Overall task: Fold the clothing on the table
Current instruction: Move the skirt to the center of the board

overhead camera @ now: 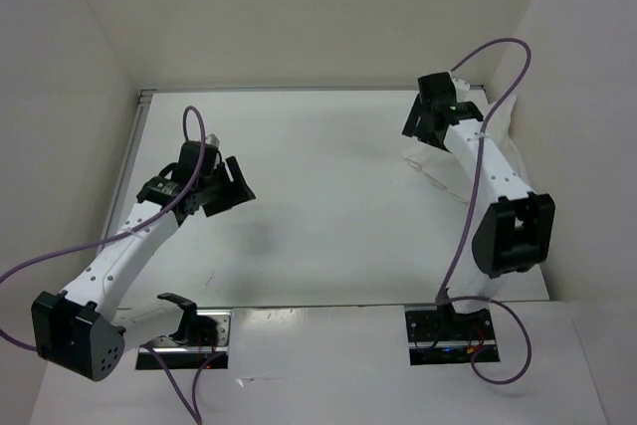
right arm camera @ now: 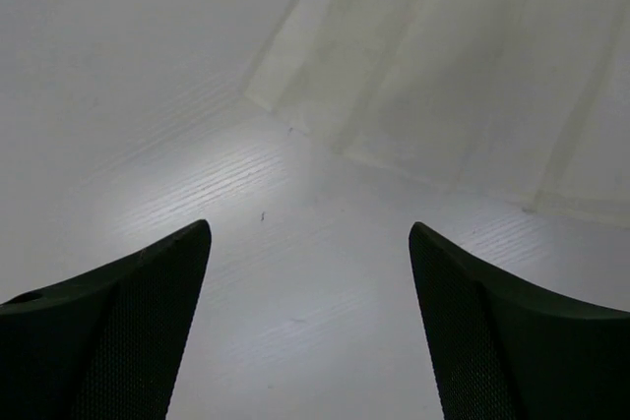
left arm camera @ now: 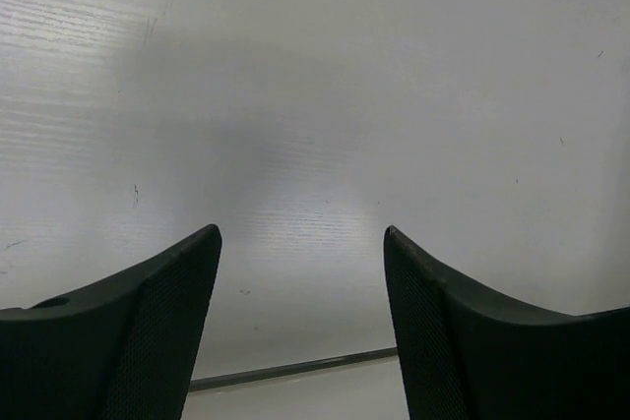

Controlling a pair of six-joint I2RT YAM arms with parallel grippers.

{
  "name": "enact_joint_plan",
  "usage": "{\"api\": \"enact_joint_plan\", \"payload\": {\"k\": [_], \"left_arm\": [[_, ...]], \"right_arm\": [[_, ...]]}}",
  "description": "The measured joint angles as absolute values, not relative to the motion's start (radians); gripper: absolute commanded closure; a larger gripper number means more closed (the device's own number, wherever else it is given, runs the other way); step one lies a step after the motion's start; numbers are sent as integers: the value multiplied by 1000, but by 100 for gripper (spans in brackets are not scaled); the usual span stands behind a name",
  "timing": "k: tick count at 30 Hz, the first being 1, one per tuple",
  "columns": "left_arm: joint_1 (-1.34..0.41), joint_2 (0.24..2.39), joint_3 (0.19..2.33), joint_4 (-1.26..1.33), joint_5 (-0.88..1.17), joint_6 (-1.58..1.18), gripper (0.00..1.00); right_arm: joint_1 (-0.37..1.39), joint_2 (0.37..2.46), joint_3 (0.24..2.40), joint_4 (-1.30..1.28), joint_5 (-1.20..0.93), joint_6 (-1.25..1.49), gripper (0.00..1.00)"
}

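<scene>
left gripper (left arm camera: 300,238): we see its two dark fingers (left arm camera: 148,322) spread wide, open, and the gap between them shows only bare glossy tabletop; it grips nothing.
left gripper, from above (overhead camera: 235,187): we find it hanging over the left half of the table, pointing toward the middle, well apart from the garment.
right gripper (right arm camera: 307,233): we see the jaws standing fully apart, open, with bare tabletop in the gap; the fabric's edge lies just beyond the fingertips (right arm camera: 187,253), and we cannot tell any touch.
right gripper, from above (overhead camera: 422,109): we place it near the far right corner, pointing left and down.
clothing (right arm camera: 443,66): we see a thin white pleated garment lying flat, its long folds running away from the wrist camera and one corner of its edge pointing toward the left of that view.
clothing, from above (overhead camera: 438,174): we make it out faintly, white on white, on the right side of the table, partly hidden under the right arm.
left arm (overhead camera: 124,256): we follow it from the near left base up and rightward to its gripper.
right arm (overhead camera: 493,171): we follow it from the near right base, up along the right edge.
table (overhead camera: 328,206): we see a glossy white top with a thin metal rim (overhead camera: 145,97) at the far left corner.
cables (overhead camera: 478,176): we see purple ones looping along both arms.
walls (overhead camera: 318,17): we see matte white panels closing in the far side and both flanks.
</scene>
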State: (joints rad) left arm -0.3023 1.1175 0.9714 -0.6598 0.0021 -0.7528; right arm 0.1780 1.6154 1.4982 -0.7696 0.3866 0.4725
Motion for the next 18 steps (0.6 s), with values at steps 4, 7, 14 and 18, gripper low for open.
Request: {"api": "enact_joint_plan", "payload": {"k": [4, 7, 14, 18], "left_arm": [[-302, 1117, 945, -631, 18, -736, 24], [-302, 1117, 922, -619, 34, -732, 24], [-302, 1117, 892, -594, 73, -710, 24], [-302, 1118, 892, -568, 84, -705, 24]], "right_arm": [[98, 1756, 1500, -752, 409, 526, 14], [60, 1832, 1505, -746, 444, 569, 15], [45, 1987, 1605, -713, 478, 636, 16], [45, 2069, 1640, -675, 475, 653, 29]]}}
